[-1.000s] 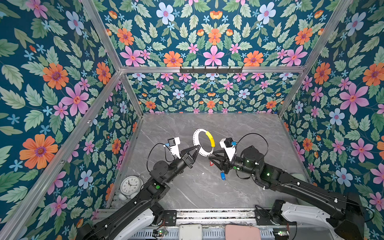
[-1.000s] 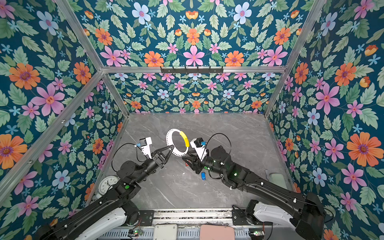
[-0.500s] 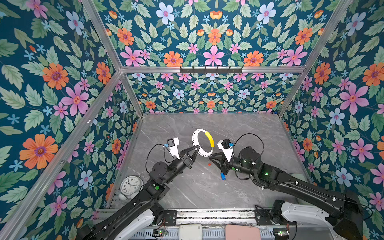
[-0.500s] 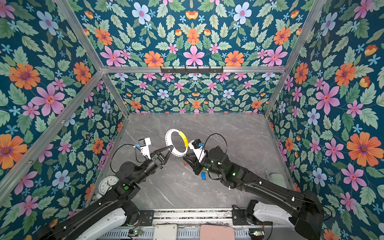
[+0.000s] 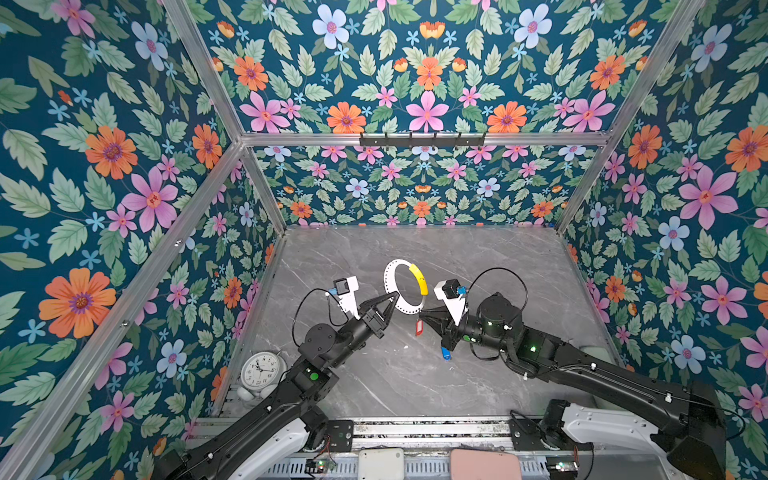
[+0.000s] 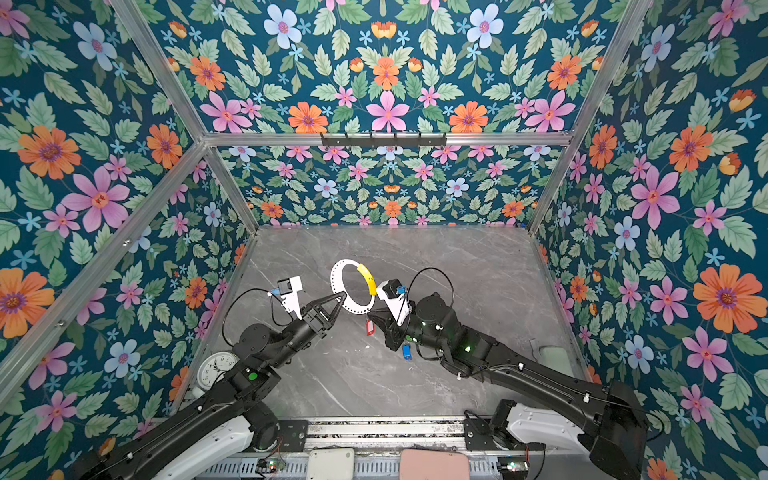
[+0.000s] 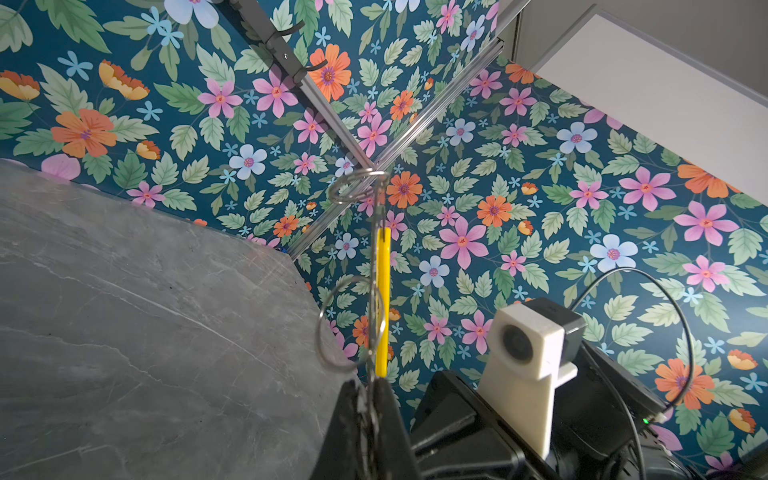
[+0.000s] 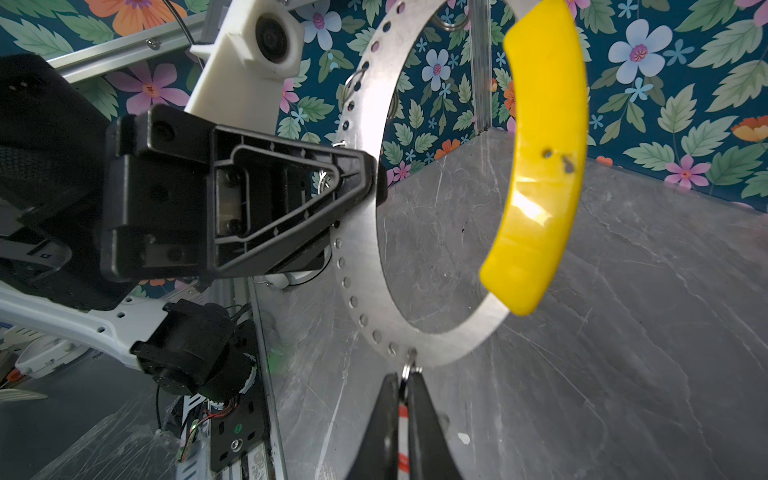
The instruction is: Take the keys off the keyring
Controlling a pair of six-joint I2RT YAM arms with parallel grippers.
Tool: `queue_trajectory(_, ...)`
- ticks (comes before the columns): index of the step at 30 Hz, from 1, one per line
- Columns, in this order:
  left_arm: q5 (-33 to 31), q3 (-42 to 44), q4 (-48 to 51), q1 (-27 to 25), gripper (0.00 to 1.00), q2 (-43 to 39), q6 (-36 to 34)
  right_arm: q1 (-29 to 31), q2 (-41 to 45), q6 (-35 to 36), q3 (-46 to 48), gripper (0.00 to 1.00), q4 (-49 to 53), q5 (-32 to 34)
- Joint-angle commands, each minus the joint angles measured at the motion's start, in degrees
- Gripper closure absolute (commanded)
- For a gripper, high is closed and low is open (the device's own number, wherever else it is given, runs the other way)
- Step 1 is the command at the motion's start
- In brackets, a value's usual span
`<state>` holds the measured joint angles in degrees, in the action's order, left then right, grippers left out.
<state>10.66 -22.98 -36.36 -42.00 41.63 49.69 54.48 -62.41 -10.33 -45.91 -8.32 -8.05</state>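
Clamping keyring with left gripper; right gripper pinches red-tagged key, blade hidden.

bright, even light with soft shadows; glare patch on the yellow sleeve.

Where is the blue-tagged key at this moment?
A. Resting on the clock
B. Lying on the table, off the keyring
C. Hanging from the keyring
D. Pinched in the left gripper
B: the blue-tagged key lies on the grey table, apart from the keyring, which the left gripper holds up by its rim.
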Motion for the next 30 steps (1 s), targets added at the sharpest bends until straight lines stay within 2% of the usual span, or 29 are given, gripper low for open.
queue_trajectory(1, 0.1, 0.0, -2.0, 0.0, 1.00, -0.2, -0.3, 0.2, -0.3, 0.6, -0.5, 0.93, 0.3, 0.8)
queue_trajectory(4, 0.1, 0.0, -2.0, 0.0, 1.00, -0.3, -0.3, 0.2, -0.5, 0.7, -0.5, 0.93, 0.3, 1.2)
queue_trajectory(7, -0.1, 0.1, -2.0, 0.1, 1.00, -0.5, -0.3, 0.3, -0.3, 0.6, -0.2, 0.78, 0.0, 1.8)
queue_trajectory(10, 0.1, 0.0, -2.1, 0.0, 1.00, -0.4, -0.4, 0.4, -0.6, 0.8, -0.6, 0.75, 0.3, 2.0)
queue_trajectory(13, 0.3, 0.1, -2.2, 0.0, 1.00, -0.4, -0.4, 0.4, -0.9, 0.9, -0.8, 0.78, 0.2, 1.6)
queue_trajectory(22, -0.3, 0.3, -1.6, 0.0, 1.00, -0.8, -0.5, 0.5, -0.9, 1.4, -1.1, 1.00, 0.6, 1.2)
queue_trajectory(30, -0.2, 0.7, -1.8, 0.0, 1.00, -0.2, 0.5, 0.5, 0.6, 2.4, -1.1, 1.00, 1.6, 1.6)
